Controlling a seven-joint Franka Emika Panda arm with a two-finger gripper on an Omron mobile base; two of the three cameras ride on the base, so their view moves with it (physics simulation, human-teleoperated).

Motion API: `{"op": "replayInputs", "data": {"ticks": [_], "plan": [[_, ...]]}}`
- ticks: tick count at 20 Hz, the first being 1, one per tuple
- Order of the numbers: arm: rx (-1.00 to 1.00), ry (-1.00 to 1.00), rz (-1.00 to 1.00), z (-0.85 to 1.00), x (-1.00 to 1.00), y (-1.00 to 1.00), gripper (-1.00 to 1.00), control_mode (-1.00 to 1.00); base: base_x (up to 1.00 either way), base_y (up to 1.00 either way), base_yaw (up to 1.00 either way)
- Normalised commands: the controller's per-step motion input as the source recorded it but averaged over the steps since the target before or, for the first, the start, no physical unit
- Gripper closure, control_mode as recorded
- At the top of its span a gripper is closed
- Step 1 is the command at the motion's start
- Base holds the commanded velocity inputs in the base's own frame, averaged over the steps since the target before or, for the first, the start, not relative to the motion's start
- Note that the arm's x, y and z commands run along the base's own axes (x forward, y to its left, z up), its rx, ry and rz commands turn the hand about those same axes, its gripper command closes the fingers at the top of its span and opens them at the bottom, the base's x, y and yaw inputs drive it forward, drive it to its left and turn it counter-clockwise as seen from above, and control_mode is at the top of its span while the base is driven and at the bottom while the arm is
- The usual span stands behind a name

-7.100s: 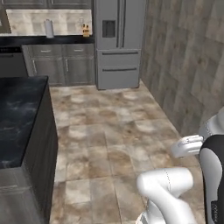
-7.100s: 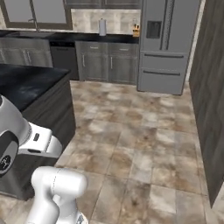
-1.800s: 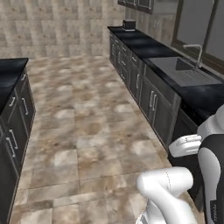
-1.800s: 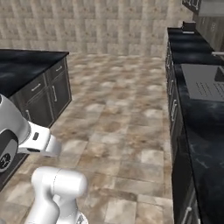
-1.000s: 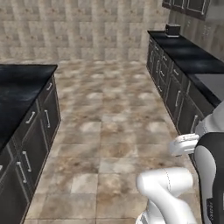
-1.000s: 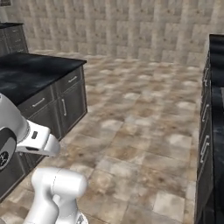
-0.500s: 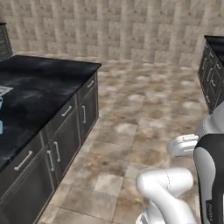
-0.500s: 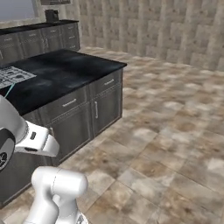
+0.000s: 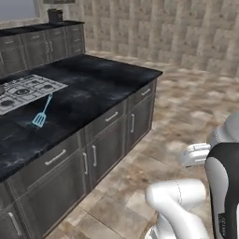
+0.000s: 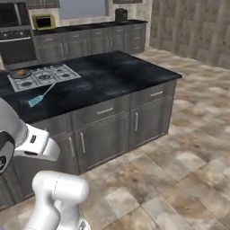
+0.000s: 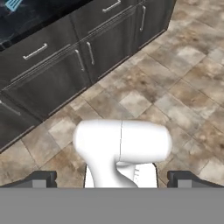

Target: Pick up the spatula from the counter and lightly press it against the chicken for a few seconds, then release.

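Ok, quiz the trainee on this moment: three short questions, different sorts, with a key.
1. True or false: the light blue long-handled spatula is clamped in the jaws.
2. Where does the spatula lie? A: on the tiled floor. B: on the black stone counter, beside the grey gas cooktop. C: in an open drawer.
3. Fill the gap: the jaws stand ___ and hold nothing.
Key: 1 false; 2 B; 3 open.

We see a silver gas cooktop (image 9: 25, 91) set into the top of a dark grey island cabinet block with bar handles (image 9: 112, 135). Mottled brown floor tiles (image 9: 186, 116) run to a beige tiled wall (image 9: 163, 28). A small black appliance (image 9: 55, 15) stands on the far grey cabinets (image 9: 42, 46).
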Motion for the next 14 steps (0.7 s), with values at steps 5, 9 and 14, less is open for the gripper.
{"op": "replayInputs", "data": {"ticks": [5,9,14], "plan": [[0.00,0.00,0.00,0.00,0.00,0.00,-1.00,1.00,0.52,-0.18,0.60],[0.00,0.00,0.00,0.00,0.00,0.00,-1.00,1.00,0.48,-0.38,0.51],[0.00,0.00,0.00,0.00,0.00,0.00,-1.00,1.00,0.65,-0.50,0.38]]}}
